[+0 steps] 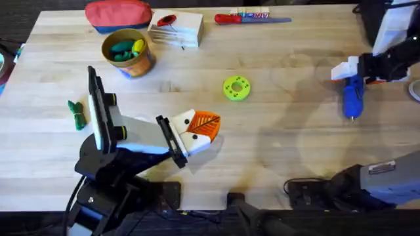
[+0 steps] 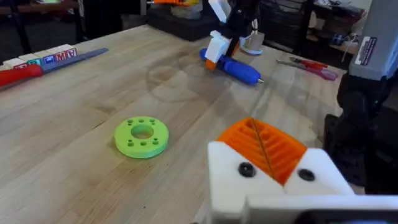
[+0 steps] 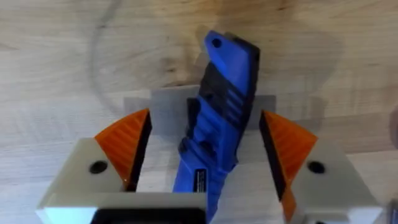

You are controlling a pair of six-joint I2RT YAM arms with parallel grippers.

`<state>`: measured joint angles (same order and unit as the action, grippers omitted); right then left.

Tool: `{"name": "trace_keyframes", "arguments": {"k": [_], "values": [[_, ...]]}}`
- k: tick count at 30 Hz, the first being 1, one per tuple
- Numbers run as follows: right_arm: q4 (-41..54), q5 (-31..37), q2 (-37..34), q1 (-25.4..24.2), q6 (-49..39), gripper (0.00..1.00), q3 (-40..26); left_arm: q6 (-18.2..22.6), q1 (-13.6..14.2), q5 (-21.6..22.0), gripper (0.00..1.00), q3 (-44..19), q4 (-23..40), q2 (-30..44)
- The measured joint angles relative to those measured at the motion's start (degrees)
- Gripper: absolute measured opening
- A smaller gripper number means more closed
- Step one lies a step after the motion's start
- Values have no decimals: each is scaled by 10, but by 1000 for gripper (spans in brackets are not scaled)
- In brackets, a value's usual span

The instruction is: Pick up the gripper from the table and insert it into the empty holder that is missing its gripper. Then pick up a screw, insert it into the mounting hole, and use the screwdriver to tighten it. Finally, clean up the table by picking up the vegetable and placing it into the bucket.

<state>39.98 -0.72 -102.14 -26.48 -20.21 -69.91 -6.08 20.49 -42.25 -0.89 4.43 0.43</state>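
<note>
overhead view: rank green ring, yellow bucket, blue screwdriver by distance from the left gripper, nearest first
Measured from the left gripper:
1. Green ring, just beyond it toward the table's middle.
2. Yellow bucket, farther back on the left side, near the red pouch.
3. Blue screwdriver, far across on the right side, at the right gripper.

Bright, even light; soft shadows, wrist views perhaps slightly blurred.

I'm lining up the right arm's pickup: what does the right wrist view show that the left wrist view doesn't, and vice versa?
Right wrist alone: the right gripper open, its orange pads on either side of the screwdriver with gaps. Left wrist alone: the green ring, the red-handled file and the left gripper, shut. Both: the blue screwdriver lying on the wooden table, with the right gripper at it.
</note>
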Motion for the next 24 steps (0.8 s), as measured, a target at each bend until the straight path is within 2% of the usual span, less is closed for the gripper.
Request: {"name": "trace_keyframes", "arguments": {"k": [6, 13, 18, 22, 24], "values": [[-14, -5, -29, 0, 0, 989, 0, 0, 0, 0, 6, 0, 0, 0], [-22, -6, -30, 0, 1, 933, 0, 0, 0, 0, 6, 0, 0, 0], [-37, -8, -32, 0, 0, 781, 0, 0, 0, 0, 6, 0, 0, 0], [-39, -8, -32, 0, 0, 720, 0, 0, 0, 0, 6, 0, 0, 0], [-41, -9, -32, 0, 0, 613, 0, 0, 0, 0, 6, 0, 0, 0]]}}
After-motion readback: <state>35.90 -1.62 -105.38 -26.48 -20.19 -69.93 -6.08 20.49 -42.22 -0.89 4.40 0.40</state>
